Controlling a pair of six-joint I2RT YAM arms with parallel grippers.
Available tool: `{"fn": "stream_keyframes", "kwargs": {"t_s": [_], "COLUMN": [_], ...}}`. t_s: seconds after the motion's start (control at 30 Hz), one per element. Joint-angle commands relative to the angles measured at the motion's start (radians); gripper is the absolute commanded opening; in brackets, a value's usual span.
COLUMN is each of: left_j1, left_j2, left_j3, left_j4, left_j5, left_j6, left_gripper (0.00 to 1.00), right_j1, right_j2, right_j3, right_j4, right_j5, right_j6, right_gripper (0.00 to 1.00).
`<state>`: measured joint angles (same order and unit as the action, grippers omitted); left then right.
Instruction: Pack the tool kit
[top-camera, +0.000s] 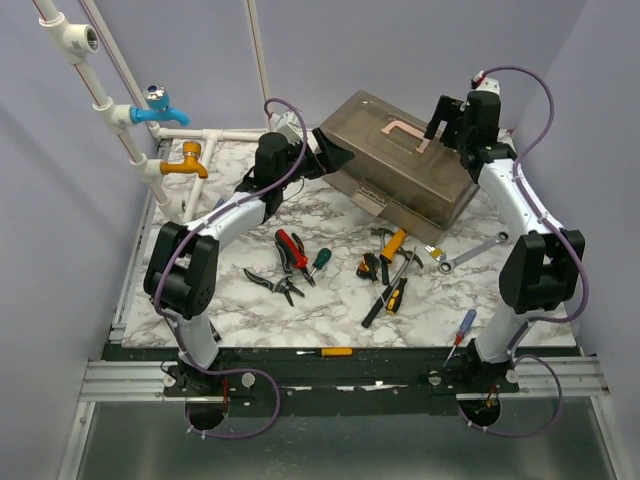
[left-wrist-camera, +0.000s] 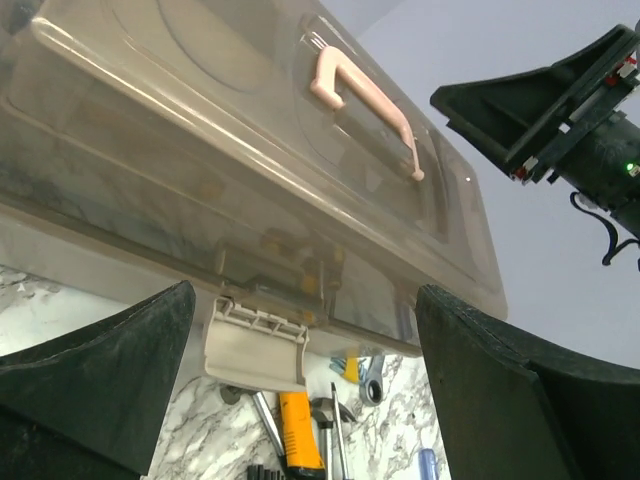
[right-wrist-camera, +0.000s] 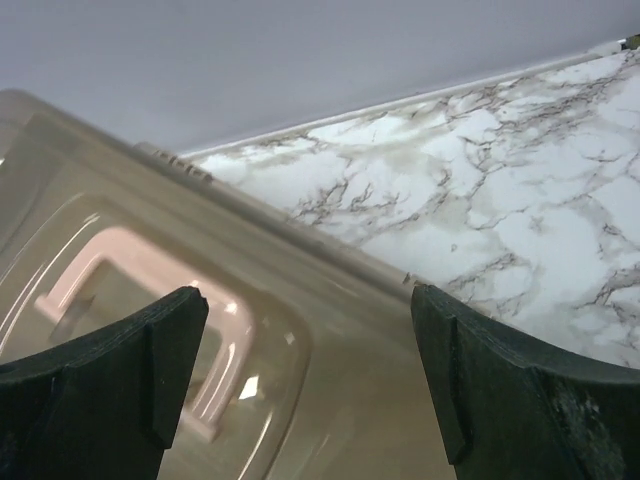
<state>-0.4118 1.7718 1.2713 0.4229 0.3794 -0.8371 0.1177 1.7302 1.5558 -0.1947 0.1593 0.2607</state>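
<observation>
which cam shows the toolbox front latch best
Left wrist view: the latch sits close and unobstructed on the toolbox front, below the lid. The top external view shows it only as a small pale tab. The right wrist view sees the lid and pink handle, not the latch.
</observation>
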Motion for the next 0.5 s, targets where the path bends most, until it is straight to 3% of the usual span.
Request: {"fn": "stream_keyframes", "kwargs": {"t_s": [0.0,0.17,0.33,0.47], "left_j1": [-0.011,-0.013,-0.035,-0.069], "left_j2": [0.088,0.242,0.355,0.439], "left_j3": [0.08,0.25,0.387,0.511], "left_j4": [0.049,-0.017,-0.036,-0.074], "left_j5": [0.026,0.062,0.096,0.142], "left_j6": [-0.052,-0.077,-0.084,-0.077], "left_gripper": [0.94,0.94,0.94,0.94], "right_j1": [-0.083,-0.11,-0.153,-0.154], "right_j2": [0.082,0.168,0.155,0.089], "right_j3": [0.111,0.161,0.084,-0.008], "right_j4": [-0.044,-0.091,-0.12,-0.157], "right_j5": [-0.112,-0.248,-0.454,-0.46], "right_j6": [0.006,0.018,0.038,0.028], "right_gripper": [0.92,0.93,0.92,0.92]}}
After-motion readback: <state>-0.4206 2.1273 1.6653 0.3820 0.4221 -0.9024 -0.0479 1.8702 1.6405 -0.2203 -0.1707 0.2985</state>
